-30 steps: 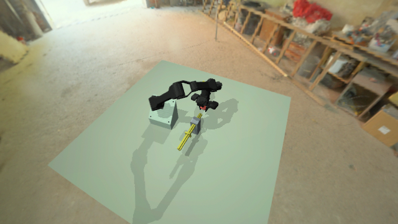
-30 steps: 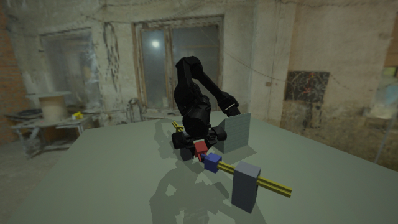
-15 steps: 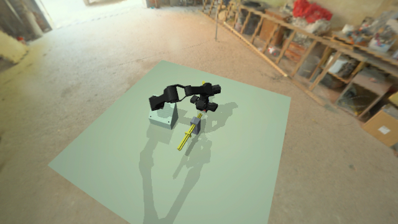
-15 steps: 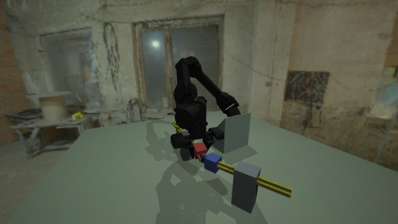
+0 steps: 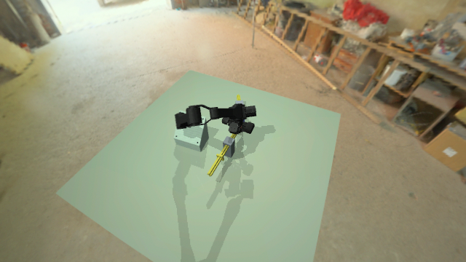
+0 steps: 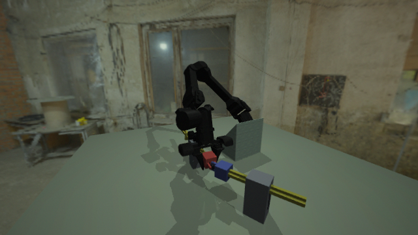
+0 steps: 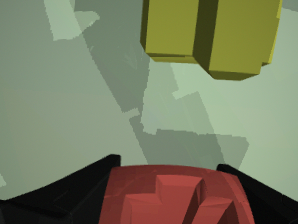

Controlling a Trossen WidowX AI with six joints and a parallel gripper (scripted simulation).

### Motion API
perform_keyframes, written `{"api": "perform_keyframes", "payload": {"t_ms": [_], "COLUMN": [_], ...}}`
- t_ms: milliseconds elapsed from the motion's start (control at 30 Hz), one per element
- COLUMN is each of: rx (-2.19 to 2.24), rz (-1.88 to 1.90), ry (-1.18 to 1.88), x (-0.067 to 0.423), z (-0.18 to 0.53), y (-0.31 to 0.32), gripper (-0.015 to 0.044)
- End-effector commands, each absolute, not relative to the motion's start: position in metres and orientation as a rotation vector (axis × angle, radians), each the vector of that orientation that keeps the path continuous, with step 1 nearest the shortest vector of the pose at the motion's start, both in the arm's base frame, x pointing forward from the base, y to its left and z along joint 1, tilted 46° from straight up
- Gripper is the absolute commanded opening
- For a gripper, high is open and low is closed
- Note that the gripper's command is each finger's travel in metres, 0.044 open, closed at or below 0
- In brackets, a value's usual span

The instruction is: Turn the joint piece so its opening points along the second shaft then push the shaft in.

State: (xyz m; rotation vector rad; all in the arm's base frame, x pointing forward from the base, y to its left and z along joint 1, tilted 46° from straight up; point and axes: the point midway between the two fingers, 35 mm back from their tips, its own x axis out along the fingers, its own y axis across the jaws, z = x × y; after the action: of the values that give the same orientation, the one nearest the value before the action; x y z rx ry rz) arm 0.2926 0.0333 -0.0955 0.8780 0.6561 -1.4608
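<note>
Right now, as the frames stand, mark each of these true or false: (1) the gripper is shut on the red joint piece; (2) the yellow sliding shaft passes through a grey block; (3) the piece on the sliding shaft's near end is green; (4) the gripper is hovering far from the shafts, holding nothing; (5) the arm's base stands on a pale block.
1. True. The gripper is shut on the red joint piece.
2. True. The yellow sliding shaft runs through the grey block.
3. False. That piece is a blue cube.
4. False. It is down at the joint, gripping it.
5. True. The arm's base stands on the pale block.
</note>
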Motion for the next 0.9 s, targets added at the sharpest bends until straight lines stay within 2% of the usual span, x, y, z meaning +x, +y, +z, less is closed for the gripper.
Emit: {"api": "perform_keyframes", "payload": {"t_ms": [0,867], "rx": [0.907,0.915], "rz": [-1.446,-1.441], "ry": [0.686,0.706], "x": [0.2927,0.2931], "z": [-0.0967,-0.0972], "y": [0.0318,0.0315], "gripper": [0.0,0.0]}}
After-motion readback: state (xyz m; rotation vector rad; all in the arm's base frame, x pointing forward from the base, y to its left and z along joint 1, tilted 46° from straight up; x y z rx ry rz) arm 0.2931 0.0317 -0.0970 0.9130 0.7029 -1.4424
